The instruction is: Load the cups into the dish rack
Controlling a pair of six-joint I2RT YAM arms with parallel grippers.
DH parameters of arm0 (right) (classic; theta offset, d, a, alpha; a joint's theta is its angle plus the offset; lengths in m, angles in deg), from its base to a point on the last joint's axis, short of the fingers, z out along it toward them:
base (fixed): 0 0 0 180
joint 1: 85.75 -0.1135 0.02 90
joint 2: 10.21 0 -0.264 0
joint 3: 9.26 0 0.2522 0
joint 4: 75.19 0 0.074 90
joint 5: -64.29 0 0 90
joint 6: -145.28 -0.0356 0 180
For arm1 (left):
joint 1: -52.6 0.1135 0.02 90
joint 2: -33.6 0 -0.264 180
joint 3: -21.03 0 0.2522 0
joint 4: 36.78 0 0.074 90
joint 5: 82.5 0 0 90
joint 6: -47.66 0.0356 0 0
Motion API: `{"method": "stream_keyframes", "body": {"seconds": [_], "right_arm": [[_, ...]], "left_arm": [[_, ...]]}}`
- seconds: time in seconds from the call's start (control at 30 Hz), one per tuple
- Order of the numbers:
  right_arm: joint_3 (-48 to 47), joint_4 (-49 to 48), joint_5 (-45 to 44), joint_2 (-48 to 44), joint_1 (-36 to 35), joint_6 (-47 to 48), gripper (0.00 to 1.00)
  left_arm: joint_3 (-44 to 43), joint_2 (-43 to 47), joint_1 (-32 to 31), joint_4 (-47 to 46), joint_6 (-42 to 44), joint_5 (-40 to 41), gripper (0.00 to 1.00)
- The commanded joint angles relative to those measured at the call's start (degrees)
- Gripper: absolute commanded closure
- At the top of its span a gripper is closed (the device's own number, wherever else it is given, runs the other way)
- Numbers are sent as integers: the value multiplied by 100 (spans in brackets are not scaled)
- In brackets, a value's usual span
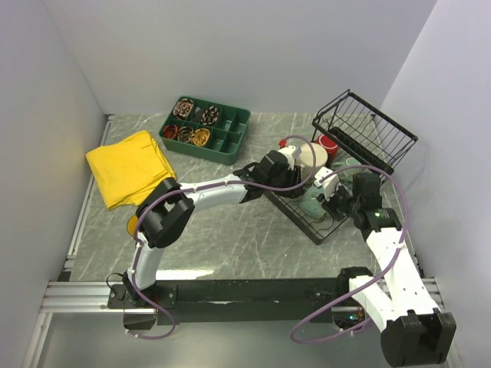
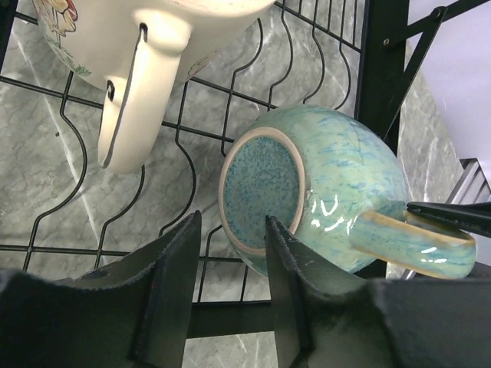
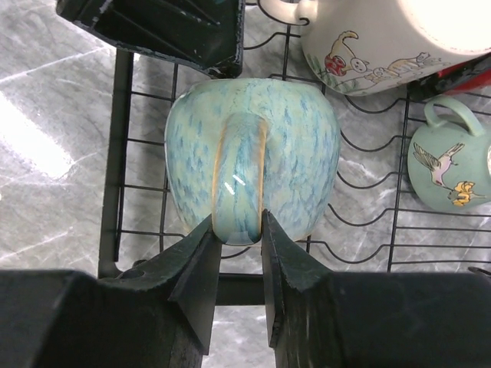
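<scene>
Two end effectors meet over the near end of the black wire rack (image 1: 368, 126), which sits at the right of the worktop (image 1: 230, 238), close to the right wall. The grey-green mug (image 3: 253, 153) lies on its side on the rack's flat slotted base, just inside the near edge bar. Its handle (image 3: 239, 176) is turned toward the right arm and its speckled underside faces left.

The right end effector (image 3: 239, 230) is closed to a narrow gap on the near end of the handle, a fingertip on either side of it. The left end effector (image 2: 230, 284) is half open and holds nothing. One of its fingers (image 2: 288, 291) is just beside the mug's foot ring (whether it touches, I cannot tell).

The glaze is mottled green-blue and glossy, with a paler tan line along the handle's edges. Farther along the base rest the cream mug (image 3: 383, 38), painted with cats, and a small teal mug (image 3: 449, 169) with a bird on it. Both are near the lying mug but apart from it.

Left of the rack, grey marble runs to a yellow cloth (image 1: 130, 165) and a green tray (image 1: 205, 130).
</scene>
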Motion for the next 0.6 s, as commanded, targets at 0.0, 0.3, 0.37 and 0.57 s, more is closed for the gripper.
{"method": "stream_keyframes", "body": {"seconds": [0.0, 0.3, 0.37, 0.57], "right_arm": [[189, 652, -103, 195, 144, 126, 68], [242, 960, -243, 372, 398, 434, 68], [233, 1030, -261, 380, 452, 513, 67], [277, 1171, -288, 415, 663, 698, 58]], "left_arm": [[-152, 5, -66, -104, 104, -40, 54], [-407, -170, -93, -465, 253, -927, 51], [-494, -206, -102, -456, 271, -981, 50], [-697, -338, -189, -412, 350, -1200, 50]]}}
